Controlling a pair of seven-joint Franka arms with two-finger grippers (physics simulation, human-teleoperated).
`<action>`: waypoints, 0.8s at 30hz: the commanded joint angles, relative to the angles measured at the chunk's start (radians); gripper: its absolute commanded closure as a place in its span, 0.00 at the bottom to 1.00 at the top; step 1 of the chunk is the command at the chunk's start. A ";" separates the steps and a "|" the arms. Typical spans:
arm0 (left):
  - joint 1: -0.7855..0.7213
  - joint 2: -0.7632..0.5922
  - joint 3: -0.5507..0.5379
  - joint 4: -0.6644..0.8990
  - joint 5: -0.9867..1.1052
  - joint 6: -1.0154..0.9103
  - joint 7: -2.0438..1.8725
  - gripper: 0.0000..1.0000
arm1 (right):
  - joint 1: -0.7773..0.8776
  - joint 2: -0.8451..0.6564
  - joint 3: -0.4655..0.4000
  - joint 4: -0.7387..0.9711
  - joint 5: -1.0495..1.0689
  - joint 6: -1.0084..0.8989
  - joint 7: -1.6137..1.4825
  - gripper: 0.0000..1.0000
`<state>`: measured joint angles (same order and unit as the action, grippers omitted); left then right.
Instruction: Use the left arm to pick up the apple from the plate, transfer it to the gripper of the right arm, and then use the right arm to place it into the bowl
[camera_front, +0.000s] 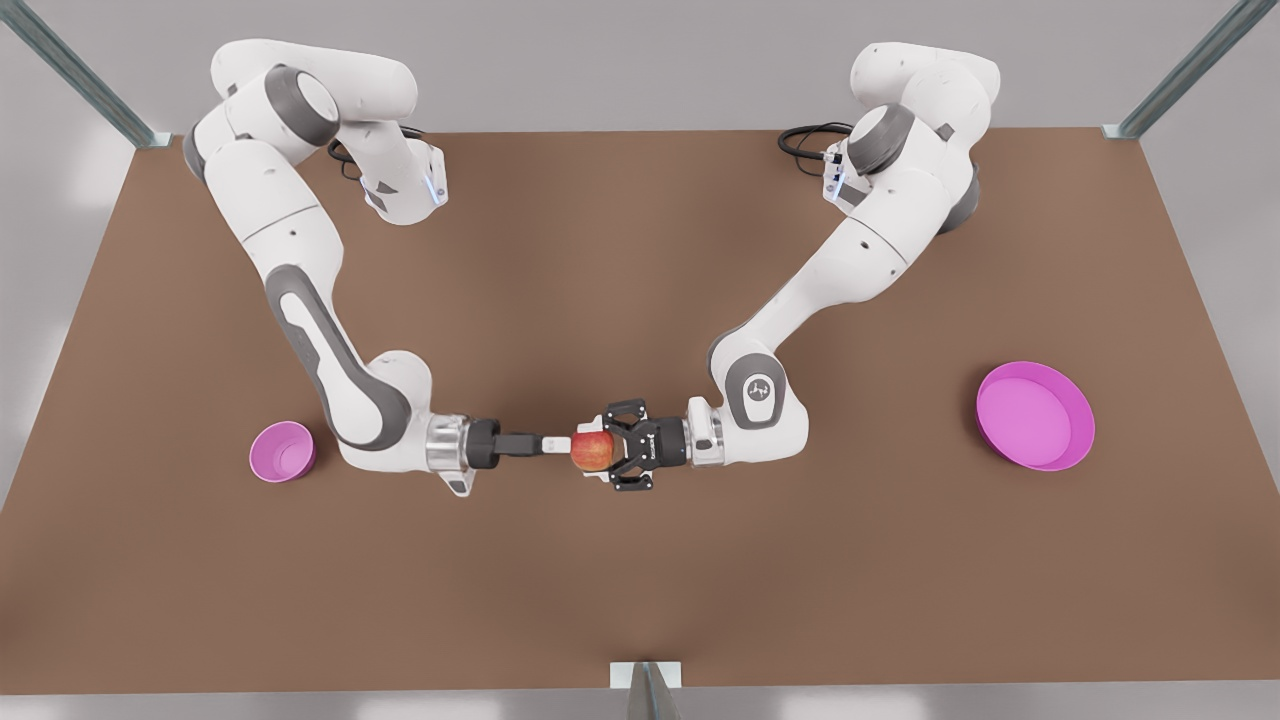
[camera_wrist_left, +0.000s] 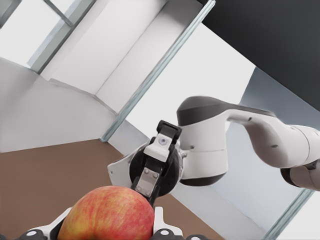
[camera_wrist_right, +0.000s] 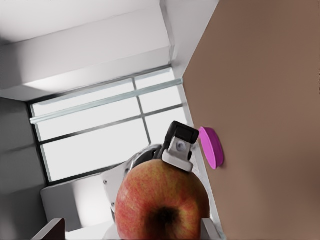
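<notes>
The red and yellow apple (camera_front: 592, 450) hangs above the middle of the brown table, and my left gripper (camera_front: 602, 456), the spidery black one reaching in from the front view's right, is shut on it. In the left wrist view the apple (camera_wrist_left: 107, 212) sits between that gripper's white pads (camera_wrist_left: 161, 220). My right gripper (camera_front: 558, 443), slim with a metal cuff, meets the apple from the front view's left. In the right wrist view its fingers (camera_wrist_right: 49, 229) stand open on either side of the apple (camera_wrist_right: 162, 200). The pink plate (camera_front: 1035, 415) lies at the front view's right. The small bowl (camera_front: 282, 451) stands at its left.
The brown table (camera_front: 640, 580) carries both arm bases at its far edge. Metal frame posts (camera_front: 1190, 70) stand at the far corners, and a bracket (camera_front: 645, 675) sits at the near edge. The plate (camera_wrist_right: 212, 147) appears edge-on in the right wrist view.
</notes>
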<state>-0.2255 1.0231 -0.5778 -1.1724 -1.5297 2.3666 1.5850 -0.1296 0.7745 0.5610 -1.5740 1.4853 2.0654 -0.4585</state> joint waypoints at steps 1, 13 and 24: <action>0.000 -0.002 -0.001 0.000 0.000 -0.007 0.013 0.29 | 0.001 0.006 -0.001 0.002 0.021 0.010 0.077 0.00; -0.008 0.002 -0.001 0.000 0.000 -0.007 0.013 0.29 | 0.028 0.028 0.002 0.005 0.052 0.076 0.001 0.00; -0.012 0.006 0.001 0.000 0.000 0.006 0.013 0.29 | 0.051 0.029 0.005 -0.003 0.064 0.076 -0.020 0.00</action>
<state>-0.2377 1.0292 -0.5765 -1.1724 -1.5298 2.3763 1.5955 -0.0805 0.8050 0.5655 -1.5770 1.5468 2.1394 -0.4572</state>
